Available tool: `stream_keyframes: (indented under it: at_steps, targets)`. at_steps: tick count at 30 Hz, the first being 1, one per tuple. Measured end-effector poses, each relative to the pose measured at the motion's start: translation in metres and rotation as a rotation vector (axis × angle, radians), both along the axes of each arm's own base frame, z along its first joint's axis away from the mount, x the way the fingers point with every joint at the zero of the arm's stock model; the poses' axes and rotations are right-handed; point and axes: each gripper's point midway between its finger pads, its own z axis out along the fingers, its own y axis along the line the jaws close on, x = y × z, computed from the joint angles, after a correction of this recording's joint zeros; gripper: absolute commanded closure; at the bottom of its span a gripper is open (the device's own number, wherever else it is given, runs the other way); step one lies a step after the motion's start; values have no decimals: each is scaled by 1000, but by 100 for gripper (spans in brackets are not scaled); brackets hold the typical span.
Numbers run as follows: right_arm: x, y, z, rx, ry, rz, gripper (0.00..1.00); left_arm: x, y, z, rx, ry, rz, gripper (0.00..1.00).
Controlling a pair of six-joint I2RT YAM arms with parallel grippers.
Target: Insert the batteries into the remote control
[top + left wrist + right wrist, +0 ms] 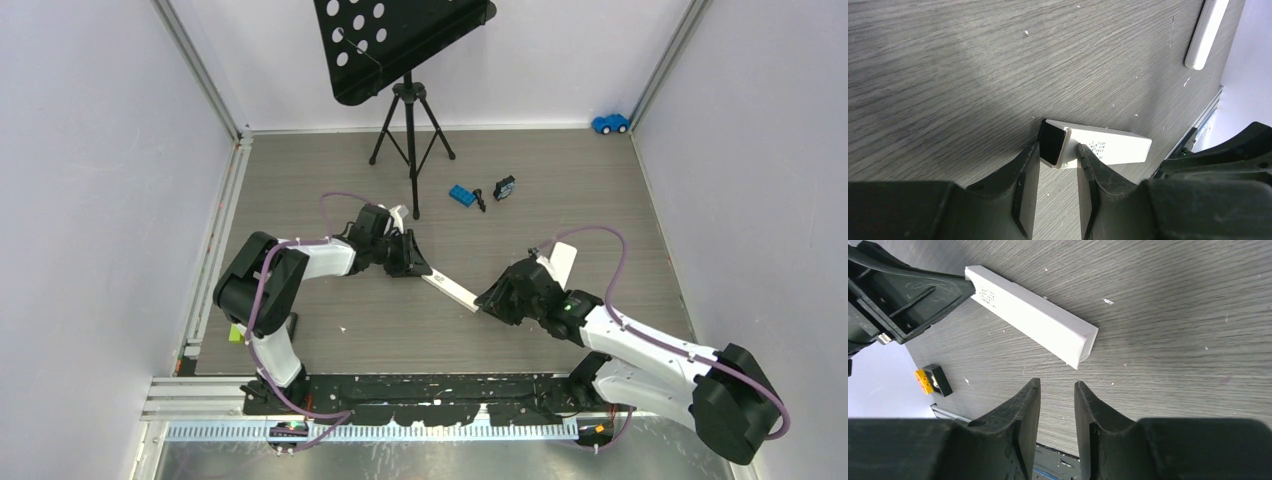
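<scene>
The white remote control [450, 288] lies slanted at mid-table. My left gripper [418, 268] is shut on its far-left end; the left wrist view shows the fingers [1088, 165] pinching the remote [1113, 147] just behind its black end face. My right gripper [490, 298] sits at the remote's other end, open and empty. In the right wrist view its jaws [1056, 385] stand a little apart, just short of the remote [1033, 315]. A tiny dark object [480, 200] lies at the back, too small to tell whether it is a battery. No battery shows clearly.
A second long white piece [562, 262] lies by the right arm and also shows in the left wrist view [1205, 32]. A blue brick [462, 196] and a black-and-blue block [503, 187] lie behind. A music stand tripod [410, 130] and a blue toy car [610, 123] stand at the back. A yellow-and-black block [930, 380] lies near the table edge.
</scene>
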Motion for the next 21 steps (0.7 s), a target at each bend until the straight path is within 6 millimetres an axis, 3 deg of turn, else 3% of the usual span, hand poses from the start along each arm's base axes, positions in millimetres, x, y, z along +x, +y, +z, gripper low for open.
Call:
stream_keyframes:
  at_steps: [3, 6, 12, 15, 21]
  targets:
    - [3, -1, 4, 2, -24, -2, 59, 0, 0, 0, 0, 0, 0, 68]
    - [3, -4, -8, -42, 1, -3, 60, 0, -1, 0, -1, 1, -1, 69]
    - [1, -10, -34, -131, 72, -11, 74, 1, -3, 0, -7, 2, -6, 70]
    - [1, -13, -41, -155, 87, -18, 75, 1, -3, 0, -7, 2, -6, 71]
    - [2, -13, -36, -148, 72, -21, 63, 1, -3, 0, -7, 1, -7, 71]
